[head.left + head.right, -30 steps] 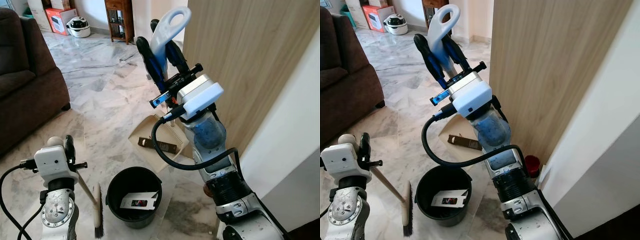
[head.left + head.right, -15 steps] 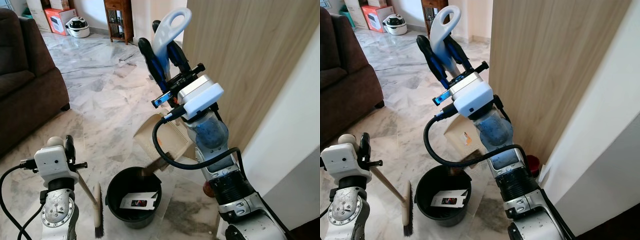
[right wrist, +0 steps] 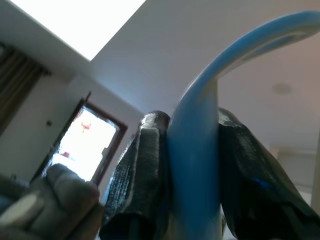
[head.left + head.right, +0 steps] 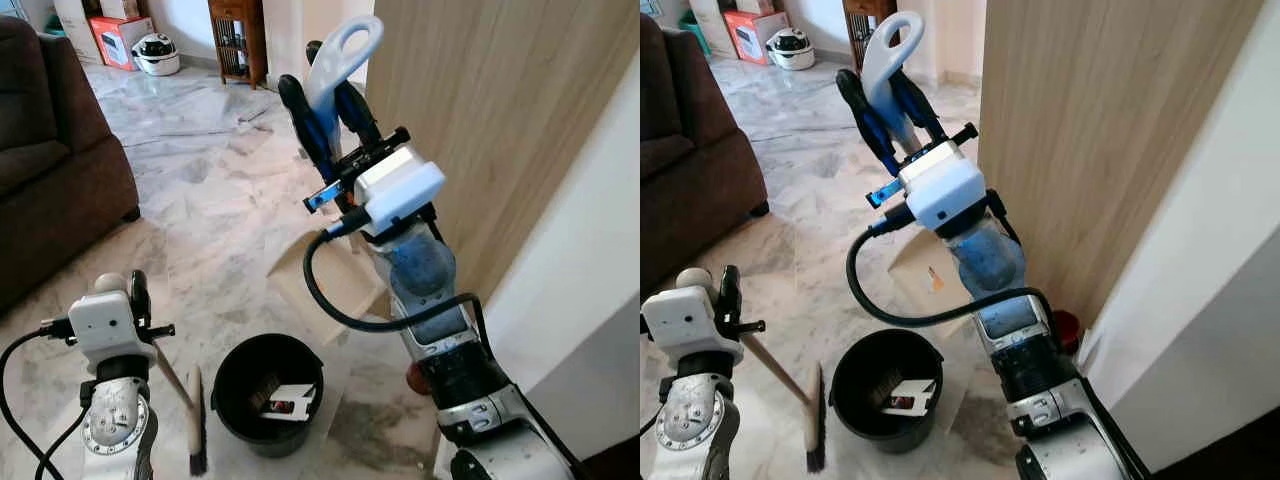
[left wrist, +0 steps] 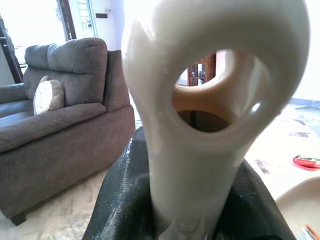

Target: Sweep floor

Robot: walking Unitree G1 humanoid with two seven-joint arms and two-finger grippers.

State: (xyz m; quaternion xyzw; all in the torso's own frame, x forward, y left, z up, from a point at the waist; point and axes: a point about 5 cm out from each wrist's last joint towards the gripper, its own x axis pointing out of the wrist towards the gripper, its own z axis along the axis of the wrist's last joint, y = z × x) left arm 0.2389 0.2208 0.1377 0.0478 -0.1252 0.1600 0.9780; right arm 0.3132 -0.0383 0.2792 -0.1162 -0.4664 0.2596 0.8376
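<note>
My right gripper (image 4: 318, 85) is raised high and shut on the pale blue loop handle (image 4: 345, 48) of a dustpan. Its cream pan (image 4: 325, 275) hangs tilted, lip down, just above a black bucket (image 4: 225, 385). Inside the bucket lie a white card (image 4: 292, 400) and a dark strip (image 4: 265, 390). My left gripper (image 4: 135, 298) sits low at the left, shut on the cream loop handle (image 5: 210, 100) of a hand brush. The brush head (image 4: 196, 425) rests on the marble floor just left of the bucket.
A dark grey sofa (image 4: 50, 170) stands to the left. A wood-panelled wall (image 4: 500, 120) and a white wall run close on the right, with a red object (image 4: 1065, 330) at their foot. Boxes, a white appliance (image 4: 158, 52) and a wooden shelf (image 4: 240, 40) stand far back.
The dark strip that lay on the dustpan has slid off into the bucket. The pan has tipped more steeply. The left arm and brush have not moved.
</note>
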